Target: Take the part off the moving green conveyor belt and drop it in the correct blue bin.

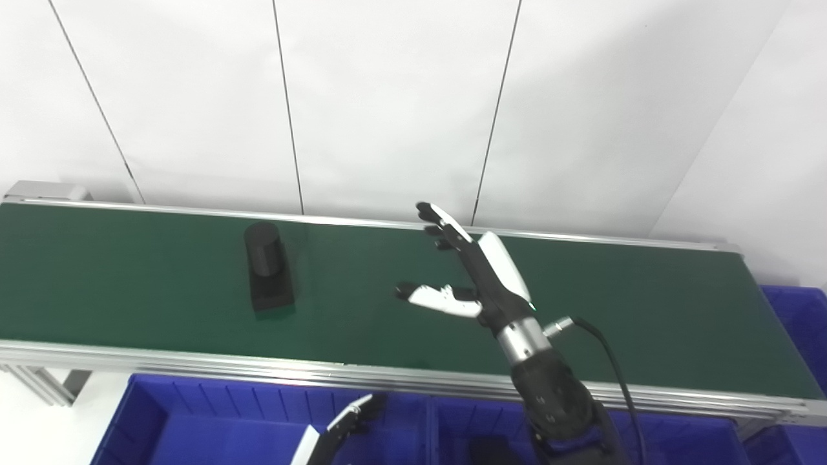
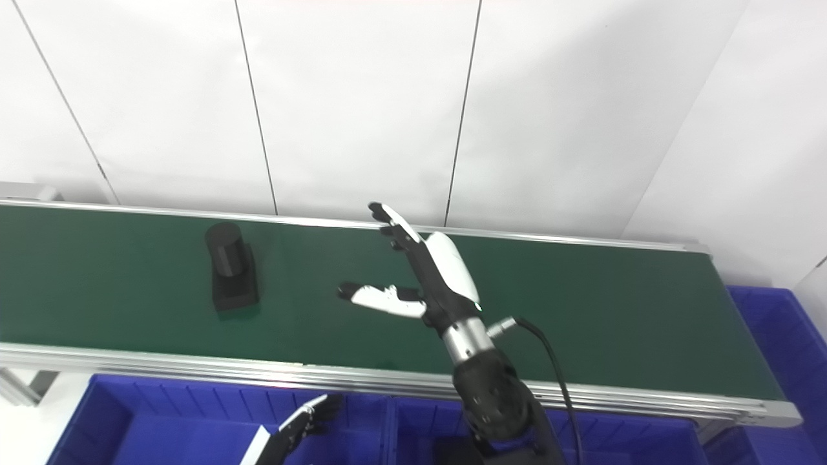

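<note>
Black part (image 1: 267,268) stands upright on the green conveyor belt (image 1: 646,310), well to the left of the right hand (image 1: 475,274). That hand hovers above the belt, fingers spread, holding nothing. Left hand (image 1: 342,429) sits over a blue bin (image 1: 194,413); its grip cannot be determined.

The light is bright and even, and it seems to come from above. The white wall (image 1: 400,97) is almost overexposed, with soft grey gradients toward 3 o'clock. The green belt (image 1: 129,284) shows a faint sheen and a short, soft shadow under the black part (image 1: 266,268). Focus is sharp in the center; edges toward 6 o'clock look slightly softer.
</note>
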`<state>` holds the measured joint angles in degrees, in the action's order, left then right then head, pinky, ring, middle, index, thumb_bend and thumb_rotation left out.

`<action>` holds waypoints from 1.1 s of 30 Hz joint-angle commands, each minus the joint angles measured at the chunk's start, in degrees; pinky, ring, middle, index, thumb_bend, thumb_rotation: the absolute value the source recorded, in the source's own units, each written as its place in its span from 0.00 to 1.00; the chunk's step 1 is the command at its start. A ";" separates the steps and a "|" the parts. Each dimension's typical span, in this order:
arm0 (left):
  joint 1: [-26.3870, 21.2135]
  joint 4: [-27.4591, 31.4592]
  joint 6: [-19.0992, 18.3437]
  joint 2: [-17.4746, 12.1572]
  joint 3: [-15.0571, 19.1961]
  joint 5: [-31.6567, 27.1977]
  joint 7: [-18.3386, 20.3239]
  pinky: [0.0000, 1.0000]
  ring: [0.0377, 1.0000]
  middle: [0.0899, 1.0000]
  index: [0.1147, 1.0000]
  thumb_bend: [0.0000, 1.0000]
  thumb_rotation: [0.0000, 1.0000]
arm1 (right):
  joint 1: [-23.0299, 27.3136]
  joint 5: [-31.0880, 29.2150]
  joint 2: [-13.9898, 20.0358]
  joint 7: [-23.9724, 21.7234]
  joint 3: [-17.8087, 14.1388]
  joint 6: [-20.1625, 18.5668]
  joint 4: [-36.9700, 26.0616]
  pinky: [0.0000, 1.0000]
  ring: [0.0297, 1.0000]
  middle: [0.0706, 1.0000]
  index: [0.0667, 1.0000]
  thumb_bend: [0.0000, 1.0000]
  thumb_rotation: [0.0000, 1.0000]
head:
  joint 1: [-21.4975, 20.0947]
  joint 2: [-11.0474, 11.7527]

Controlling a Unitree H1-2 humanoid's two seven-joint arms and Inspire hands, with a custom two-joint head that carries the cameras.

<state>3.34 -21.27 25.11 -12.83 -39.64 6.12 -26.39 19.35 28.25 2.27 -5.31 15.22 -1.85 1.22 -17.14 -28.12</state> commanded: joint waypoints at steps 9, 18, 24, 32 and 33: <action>-0.86 0.23 1.82 -0.18 2.56 -0.99 2.73 0.77 0.81 0.81 0.80 0.75 0.62 | 7.05 2.40 -1.78 1.60 1.44 -0.07 5.81 0.76 0.85 0.91 0.93 0.82 0.70 | -2.52 -0.68; 0.69 1.46 1.82 0.35 4.85 -1.87 5.56 0.75 0.80 0.82 0.80 0.72 0.65 | 11.94 4.65 -0.36 0.69 3.24 -0.21 11.38 0.76 0.86 0.92 0.94 0.84 0.70 | -0.63 -0.37; -0.11 0.69 1.82 -0.17 1.16 1.56 0.99 0.73 0.78 0.79 0.79 0.74 0.71 | 14.48 4.72 -0.68 1.31 3.44 0.22 16.62 0.76 0.86 0.92 0.93 0.84 0.66 | 2.44 0.00; -1.94 -1.06 1.82 1.04 -1.69 1.32 1.21 0.70 0.76 0.77 0.75 0.75 0.64 | 17.91 4.18 -0.85 1.53 3.98 0.76 22.47 0.75 0.86 0.92 0.94 0.84 0.64 | 10.39 -0.16; -2.11 -1.13 1.82 1.10 -1.99 1.42 1.12 0.70 0.76 0.77 0.75 0.75 0.63 | 18.39 4.22 -0.80 1.18 4.17 0.38 22.84 0.75 0.86 0.92 0.94 0.84 0.64 | 11.76 -0.31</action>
<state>2.55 -23.22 25.11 -11.72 -41.46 6.52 -24.52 34.08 32.65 1.94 -4.49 19.31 -2.06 24.63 -5.46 -28.39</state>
